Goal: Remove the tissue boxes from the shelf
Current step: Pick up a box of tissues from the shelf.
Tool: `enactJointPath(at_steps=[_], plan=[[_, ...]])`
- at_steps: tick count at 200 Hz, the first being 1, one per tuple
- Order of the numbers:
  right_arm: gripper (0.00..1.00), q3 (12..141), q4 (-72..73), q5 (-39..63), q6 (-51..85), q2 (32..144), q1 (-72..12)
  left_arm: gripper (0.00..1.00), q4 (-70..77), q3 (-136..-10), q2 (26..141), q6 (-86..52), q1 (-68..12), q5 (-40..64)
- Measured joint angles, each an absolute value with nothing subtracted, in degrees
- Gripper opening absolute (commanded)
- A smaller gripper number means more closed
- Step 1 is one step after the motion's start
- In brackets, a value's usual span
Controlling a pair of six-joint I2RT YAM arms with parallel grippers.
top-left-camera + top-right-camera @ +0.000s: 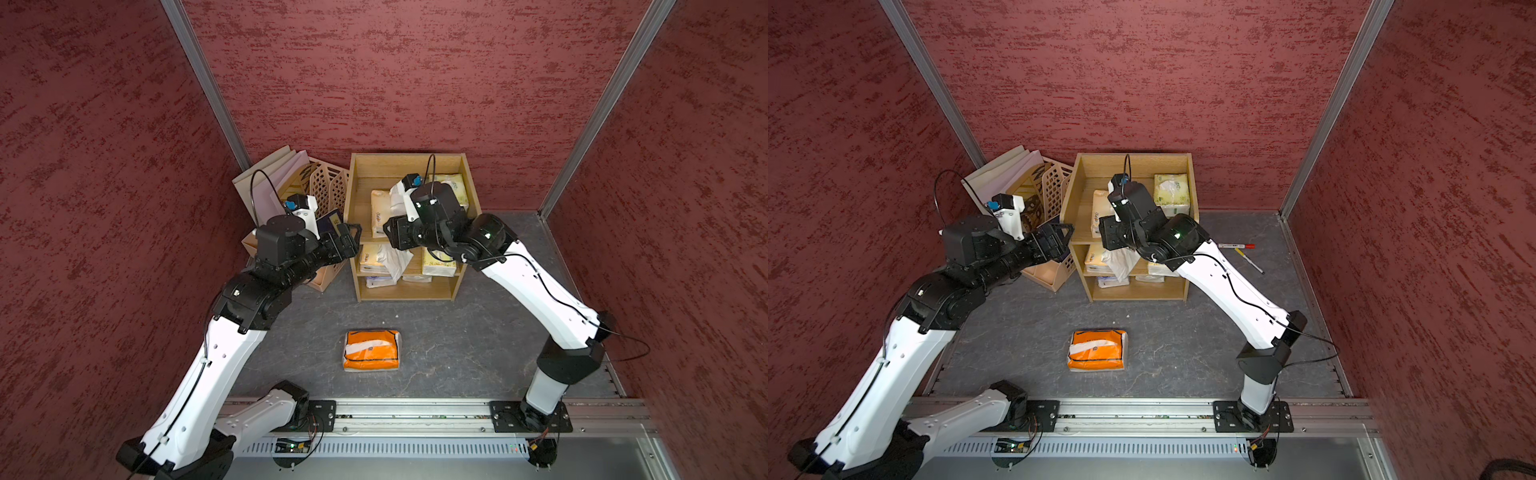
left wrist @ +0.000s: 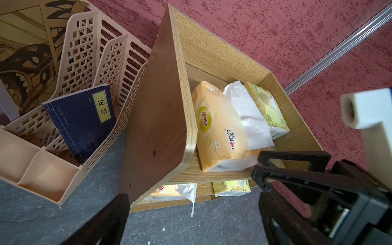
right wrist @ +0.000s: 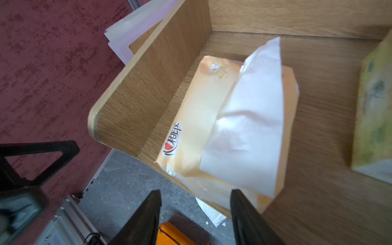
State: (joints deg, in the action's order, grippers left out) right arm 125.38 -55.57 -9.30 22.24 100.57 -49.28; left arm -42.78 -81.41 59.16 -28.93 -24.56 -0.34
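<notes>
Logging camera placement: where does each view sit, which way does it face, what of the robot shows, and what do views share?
Top view: high over the base rail, looking down at shelf and orange pack; both arms show.
Top view: alongside, same aim; also catches pens.
Left wrist: on left arm, facing shelf side and file holder; open left gripper shows.
Right wrist: on right arm, facing cream pack; open right gripper shows.
Shared: both wrist views show the cream pack.

Robot lab booth: red panel walls [image 1: 415,75], aluminium mounting rail [image 1: 407,409]
</notes>
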Motion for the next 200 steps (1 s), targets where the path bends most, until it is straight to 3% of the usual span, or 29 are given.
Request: enactJointPath(at_steps=[75, 200], plan=[[0.49, 124.66, -54.59, -9.37, 23.46, 95.29, -46.85, 1.0, -42.83, -81.32, 58.87, -29.08, -24.56, -0.36], [0.49, 116.71, -46.33, 0.08, 27.03, 97.8, -42.81, 1.0, -45.39, -81.32, 56.42, -28.99, -24.56, -1.69]])
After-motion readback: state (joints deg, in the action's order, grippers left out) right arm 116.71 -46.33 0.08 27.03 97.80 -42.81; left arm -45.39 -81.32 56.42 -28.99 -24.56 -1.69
